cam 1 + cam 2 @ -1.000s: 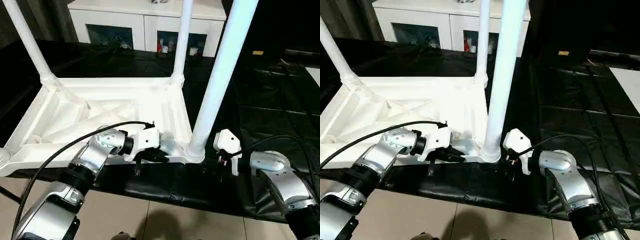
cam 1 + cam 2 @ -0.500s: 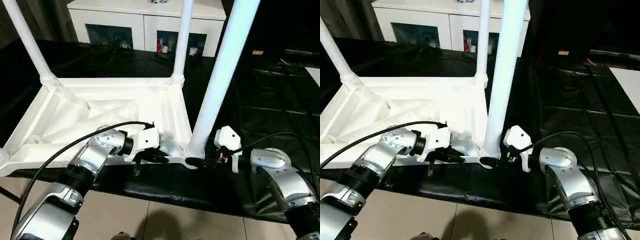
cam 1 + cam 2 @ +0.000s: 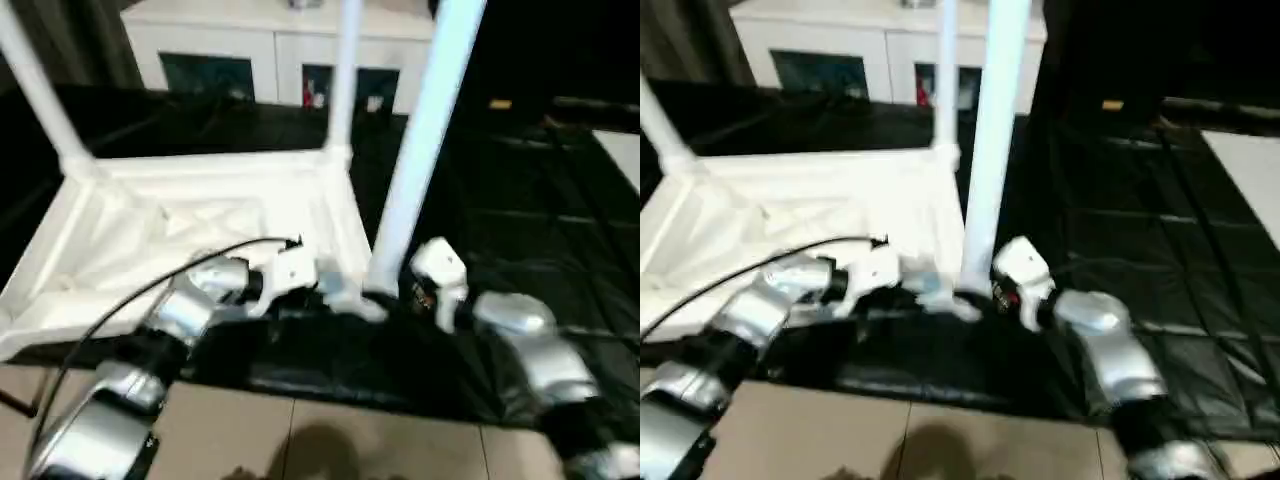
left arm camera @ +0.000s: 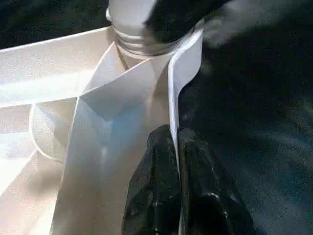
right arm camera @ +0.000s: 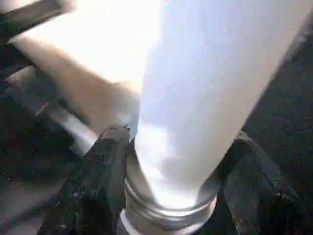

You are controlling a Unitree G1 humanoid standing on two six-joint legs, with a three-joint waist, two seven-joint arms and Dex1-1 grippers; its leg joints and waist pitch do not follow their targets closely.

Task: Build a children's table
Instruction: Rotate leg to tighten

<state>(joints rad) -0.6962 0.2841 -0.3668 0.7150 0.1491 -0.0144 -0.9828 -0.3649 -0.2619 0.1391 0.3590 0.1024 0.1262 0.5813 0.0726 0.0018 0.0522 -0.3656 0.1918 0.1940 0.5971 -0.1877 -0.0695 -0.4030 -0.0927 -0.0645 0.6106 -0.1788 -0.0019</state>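
Children's table (image 3: 200, 215) laid upside down at near edge of black work table (image 3: 560, 190), sockets up so legs can be seated; near-corner leg (image 3: 415, 150) bracketed at base by right gripper (image 5: 166, 196), fingers part-open either side, contact not discernible; rim pinched by left gripper (image 4: 178, 191), fingers nearly closed, for steadying.

Left gripper (image 4: 178, 196) pinched tight — fingers pressed together, silver forearm reaching in low. Right gripper (image 5: 171, 188) spread wide — one black finger (image 5: 105, 181) either side.
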